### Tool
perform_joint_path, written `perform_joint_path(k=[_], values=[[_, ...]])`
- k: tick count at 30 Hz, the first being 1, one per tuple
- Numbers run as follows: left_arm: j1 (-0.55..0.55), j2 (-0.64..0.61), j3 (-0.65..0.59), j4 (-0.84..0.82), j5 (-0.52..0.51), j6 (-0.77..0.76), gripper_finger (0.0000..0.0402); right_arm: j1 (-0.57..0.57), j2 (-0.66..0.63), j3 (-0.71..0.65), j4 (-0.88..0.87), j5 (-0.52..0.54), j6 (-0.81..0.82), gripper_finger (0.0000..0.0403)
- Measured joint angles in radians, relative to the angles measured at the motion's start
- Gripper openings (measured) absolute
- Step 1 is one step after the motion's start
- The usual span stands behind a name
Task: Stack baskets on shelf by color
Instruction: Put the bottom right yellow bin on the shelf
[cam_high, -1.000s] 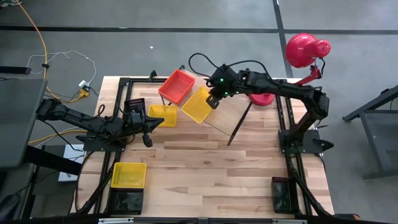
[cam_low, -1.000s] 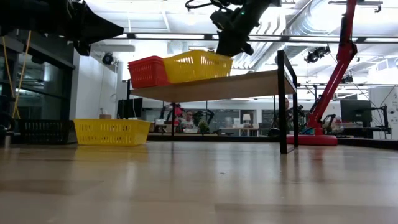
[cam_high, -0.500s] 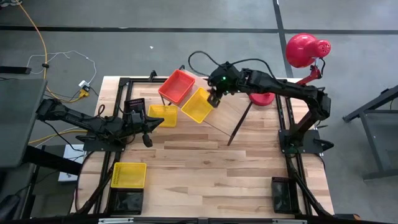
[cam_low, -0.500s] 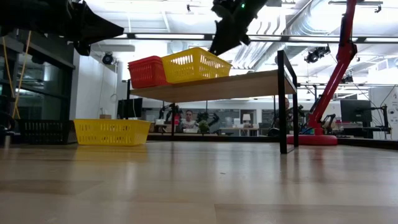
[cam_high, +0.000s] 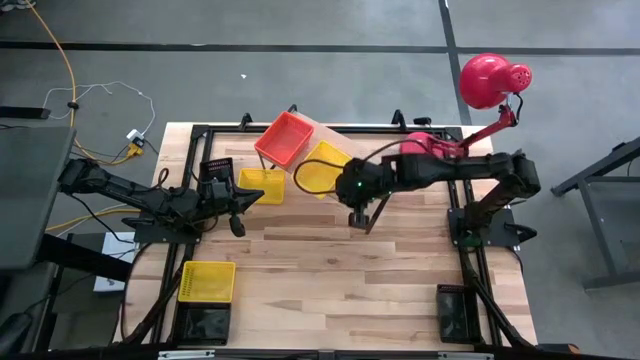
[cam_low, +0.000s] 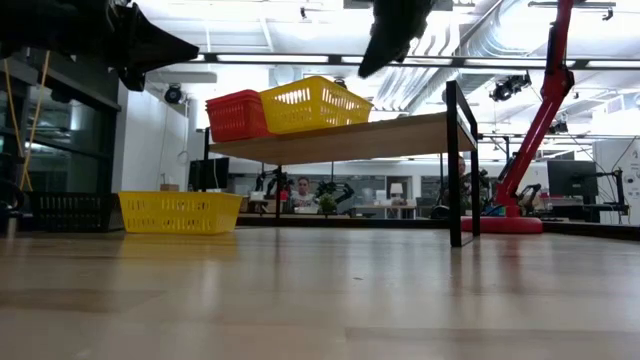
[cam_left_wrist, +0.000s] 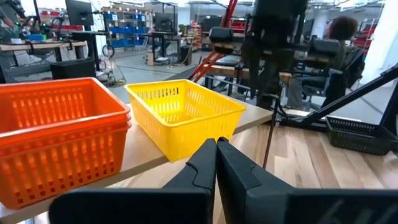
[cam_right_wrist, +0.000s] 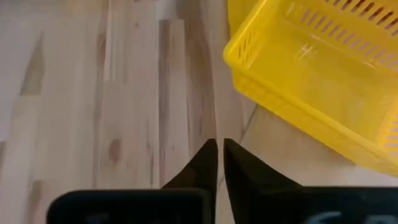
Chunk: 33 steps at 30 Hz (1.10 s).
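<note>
The shelf (cam_high: 340, 135) stands at the table's far middle on thin black legs. On its board rest two stacked orange-red baskets (cam_left_wrist: 59, 134) and, beside them, a yellow basket (cam_high: 322, 168), all on their bottoms (cam_low: 312, 104). My right gripper (cam_high: 358, 215) is shut and empty, above the shelf's near edge and clear of the yellow basket (cam_right_wrist: 323, 93). My left gripper (cam_high: 238, 200) is shut and empty, held high at the table's left (cam_left_wrist: 216, 155).
A yellow basket (cam_high: 262, 185) and a black basket (cam_high: 217, 170) sit on the table left of the shelf. Another yellow basket (cam_high: 207, 281) and black baskets (cam_high: 203, 322) (cam_high: 452, 312) sit near the front edge. A red desk lamp (cam_high: 490, 85) stands at the far right.
My right gripper has left the yellow basket's rim and gone toward the table's near edge, past the shelf's front. The yellow basket stays on the shelf beside the orange-red ones.
</note>
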Motion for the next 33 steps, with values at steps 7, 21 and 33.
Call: perform_joint_path(k=[7, 21, 33], values=[[0.000, 0.000, 0.000, -0.005, 0.000, -0.003, 0.0000, -0.022, 0.000, -0.148, 0.236, 0.028, -0.008, 0.0004], [0.000, 0.000, 0.000, -0.007, 0.000, -0.003, 0.0000, -0.142, 0.000, -0.218, 0.468, 0.048, -0.017, 0.0000], [0.000, 0.000, 0.000, -0.009, 0.000, -0.003, 0.0000, -0.174, 0.000, -0.218, 0.466, 0.049, -0.005, 0.0000]])
